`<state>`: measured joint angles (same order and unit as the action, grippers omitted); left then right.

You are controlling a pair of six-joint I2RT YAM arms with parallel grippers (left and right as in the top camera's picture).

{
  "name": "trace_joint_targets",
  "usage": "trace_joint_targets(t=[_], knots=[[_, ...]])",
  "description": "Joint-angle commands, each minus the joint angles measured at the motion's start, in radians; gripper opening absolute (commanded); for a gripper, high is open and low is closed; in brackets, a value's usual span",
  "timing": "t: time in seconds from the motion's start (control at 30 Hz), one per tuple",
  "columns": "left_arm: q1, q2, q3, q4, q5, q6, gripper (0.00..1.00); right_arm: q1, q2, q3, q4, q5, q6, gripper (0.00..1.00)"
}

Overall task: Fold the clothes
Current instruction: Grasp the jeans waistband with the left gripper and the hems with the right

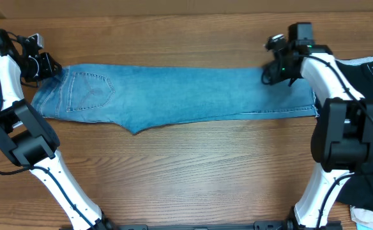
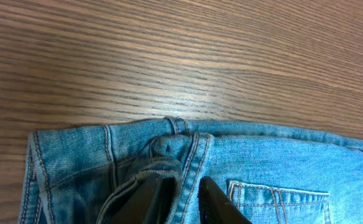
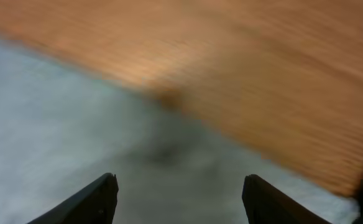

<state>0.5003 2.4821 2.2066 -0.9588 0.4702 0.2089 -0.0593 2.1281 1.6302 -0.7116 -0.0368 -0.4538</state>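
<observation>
denim at centre of the plate: what is it, and where does it lie? (reader)

jeans [image 1: 186,96], light blue, spread flat along the far half of the desk [image 1: 186,179]. waistband [image 2: 169,127] at the left, frayed hems [image 1: 311,105] at the right. (legend)

how many folds are in? (reader)

1, judging by the outline. only 1 back pocket [image 1: 91,89] shows, and the crotch makes a point on the near edge, so 1 leg appears to lie over the other. the crosswise folds are not yet done; the strip lies at full length. (legend)

and the left gripper? (reader)

left gripper [image 2: 180,185] sits at the waistband, jaws narrow, with a ridge of denim between them, not yet pinched, beside the seam. (legend)

the right gripper? (reader)

right gripper [image 3: 180,180] is at the far corner of the hem end, jaws wide, denim beneath and nothing between the fingers. its wrist view is blurred, so whether it touches the cloth cannot be told. (legend)

what remains? (reader)

by judgement, most of the task: a hold on each end, then 1 end carried over the other, probably 2 times, to make a compact stack. (legend)
</observation>
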Motion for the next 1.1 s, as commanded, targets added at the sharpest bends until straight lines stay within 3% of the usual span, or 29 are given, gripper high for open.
trace_joint_targets(t=[0.0, 0.13, 0.37, 0.47, 0.53, 0.6, 0.63, 0.67, 0.83, 0.87, 0.9, 0.93, 0.97, 1.03, 1.07], knots=[[-0.003, 0.003, 0.014, -0.01, 0.024, -0.011, 0.25, -0.058, -0.007, 0.007, 0.046, -0.011, 0.256, 0.66], [-0.003, 0.003, 0.014, -0.011, 0.018, -0.011, 0.25, -0.06, 0.019, 0.007, 0.065, -0.016, 0.429, 0.64], [-0.003, 0.003, 0.014, -0.013, 0.018, -0.011, 0.25, -0.059, 0.121, 0.007, 0.079, -0.027, 0.485, 0.59], [-0.003, 0.003, 0.014, -0.013, 0.018, -0.011, 0.21, -0.059, 0.121, 0.007, 0.093, -0.028, 0.485, 0.22], [-0.003, 0.003, 0.014, -0.013, 0.018, -0.012, 0.17, -0.059, 0.121, 0.007, 0.101, -0.028, 0.485, 0.04], [-0.003, 0.003, 0.014, -0.013, 0.018, -0.012, 0.17, -0.059, 0.12, 0.007, 0.107, -0.028, 0.485, 0.04], [-0.003, 0.003, 0.014, -0.013, 0.018, -0.015, 0.17, -0.059, 0.12, 0.007, 0.111, -0.027, 0.485, 0.66], [-0.003, 0.003, 0.014, -0.013, 0.018, -0.015, 0.18, -0.059, 0.12, 0.007, 0.114, -0.027, 0.485, 1.0], [-0.003, 0.003, 0.014, -0.013, 0.018, -0.015, 0.22, -0.059, 0.123, 0.007, 0.121, -0.024, 0.508, 1.0], [-0.003, 0.003, 0.014, -0.013, 0.018, -0.014, 0.22, -0.059, 0.123, 0.007, 0.121, -0.024, 0.511, 0.98], [-0.003, 0.003, 0.014, -0.013, 0.018, -0.014, 0.22, -0.059, 0.124, 0.007, 0.121, -0.024, 0.512, 0.89], [-0.003, 0.003, 0.014, -0.013, 0.018, -0.014, 0.22, -0.059, 0.124, 0.007, 0.119, -0.024, 0.511, 0.67], [-0.003, 0.003, 0.014, -0.013, 0.018, -0.014, 0.22, -0.059, 0.124, 0.007, 0.116, -0.024, 0.511, 0.54], [-0.003, 0.003, 0.014, -0.013, 0.017, -0.014, 0.22, -0.059, 0.124, 0.007, 0.105, -0.024, 0.511, 0.51], [-0.003, 0.003, 0.014, -0.013, 0.017, -0.014, 0.22, -0.059, 0.124, 0.007, 0.102, -0.024, 0.511, 0.41]])
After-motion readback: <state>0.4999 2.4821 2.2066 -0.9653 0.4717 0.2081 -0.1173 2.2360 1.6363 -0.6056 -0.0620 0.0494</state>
